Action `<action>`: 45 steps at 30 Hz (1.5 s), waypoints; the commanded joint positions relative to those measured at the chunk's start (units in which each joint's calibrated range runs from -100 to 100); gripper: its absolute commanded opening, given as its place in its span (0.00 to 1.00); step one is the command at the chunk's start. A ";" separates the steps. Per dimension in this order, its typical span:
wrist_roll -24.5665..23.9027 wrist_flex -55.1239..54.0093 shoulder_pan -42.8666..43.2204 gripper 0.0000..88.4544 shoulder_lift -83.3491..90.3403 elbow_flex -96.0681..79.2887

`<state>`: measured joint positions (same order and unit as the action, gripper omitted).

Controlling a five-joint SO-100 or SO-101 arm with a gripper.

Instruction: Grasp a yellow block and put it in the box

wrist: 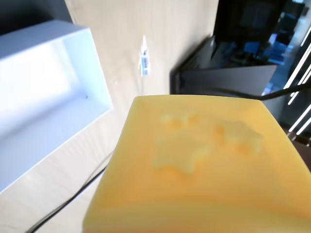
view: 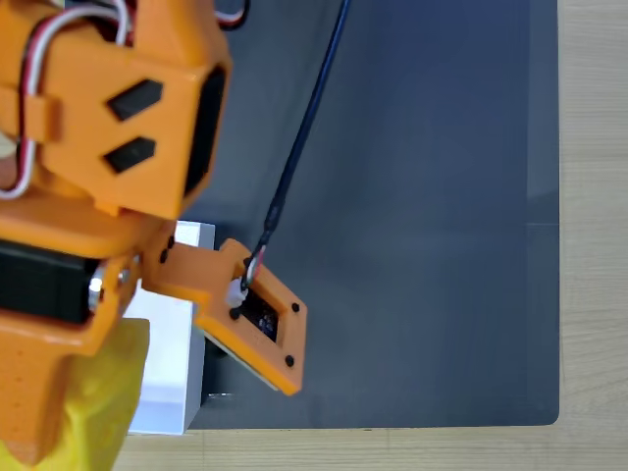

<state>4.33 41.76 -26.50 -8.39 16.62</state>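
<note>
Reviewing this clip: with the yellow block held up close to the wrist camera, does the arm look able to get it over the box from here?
Probably yes. The yellow block is held aloft beside the box, whose open top looks unobstructed.

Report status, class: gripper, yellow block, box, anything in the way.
Gripper gripping the yellow block. Yellow block up close at the wrist camera, outside the box. Box interior looks bare.
</note>
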 commanded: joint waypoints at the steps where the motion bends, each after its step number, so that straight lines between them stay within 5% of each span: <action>1: 0.23 -1.44 -3.13 0.16 -1.11 2.42; 25: 0.29 -1.09 -4.06 0.17 -19.50 2.60; 35: 5.27 -0.74 -3.55 0.52 -19.75 -0.75; 45: 5.11 -0.66 -2.54 0.53 -15.60 -0.66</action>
<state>9.72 41.24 -29.91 -29.12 15.18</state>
